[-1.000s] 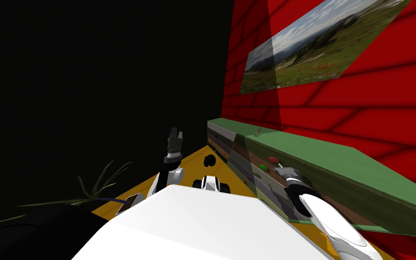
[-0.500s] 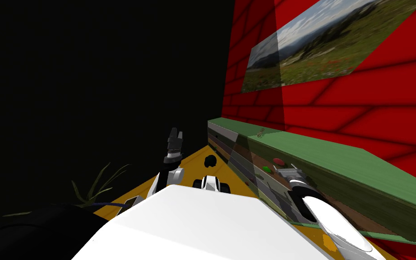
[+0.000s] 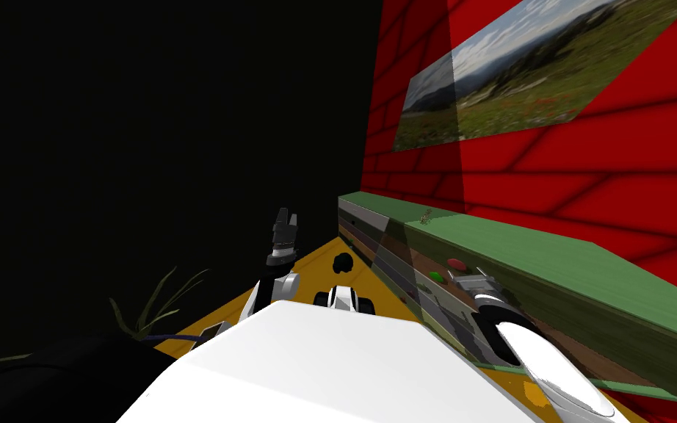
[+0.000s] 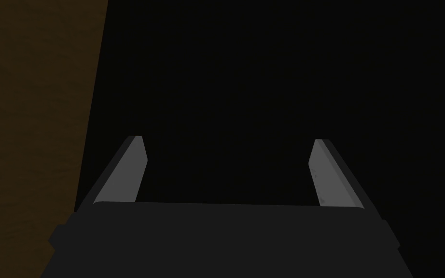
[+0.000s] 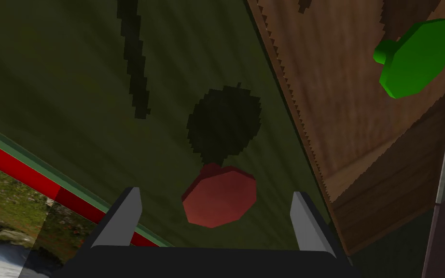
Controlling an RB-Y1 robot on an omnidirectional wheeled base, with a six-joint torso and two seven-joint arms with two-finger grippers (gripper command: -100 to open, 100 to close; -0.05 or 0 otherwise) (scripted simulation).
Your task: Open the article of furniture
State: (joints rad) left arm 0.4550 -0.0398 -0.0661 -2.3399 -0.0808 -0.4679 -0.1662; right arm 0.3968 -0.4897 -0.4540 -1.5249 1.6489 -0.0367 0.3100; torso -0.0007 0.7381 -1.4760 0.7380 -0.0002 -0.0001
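Right gripper [image 5: 215,191] open, 2 fingers either side of red knob [image 5: 219,202] on the low cabinet [image 5: 96,87] front, against red wall [image 3: 550,169]. Risk: closing off-centre, blades slip off the knob's faceted rim. Left gripper [image 3: 284,224] open, idle.

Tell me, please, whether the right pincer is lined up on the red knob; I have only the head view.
Observer: Yes. In the right wrist view the red knob sits centred between the open fingers of the right pincer, with a gap on each side.
Operator: Where is the green knob from there?
Observer: The green knob is on the neighbouring brown panel, well outside the fingers.
Operator: And the left pincer?
Observer: The left pincer is open, holding nothing.
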